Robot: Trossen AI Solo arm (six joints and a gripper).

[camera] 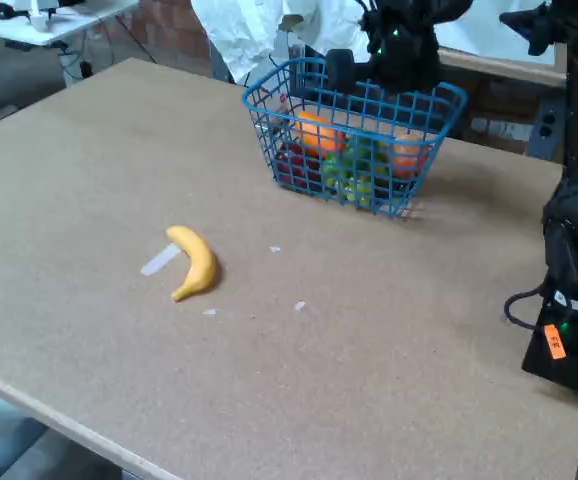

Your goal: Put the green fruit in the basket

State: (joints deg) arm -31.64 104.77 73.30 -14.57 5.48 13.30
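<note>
The blue wire-mesh basket stands at the back of the table, right of centre. My black gripper hangs just over its far rim, its lower part dipping behind the mesh. Its fingers merge into the dark arm, so their spacing is unclear. Green shapes show through the mesh low in the basket. I cannot separate the dark green fruit from a paler green cluster there. Orange fruit and something red also lie inside.
A yellow banana lies on the brown tabletop left of centre, beside a pale strip of tape. Black equipment with cables stands at the table's right edge. White cloth hangs behind the basket.
</note>
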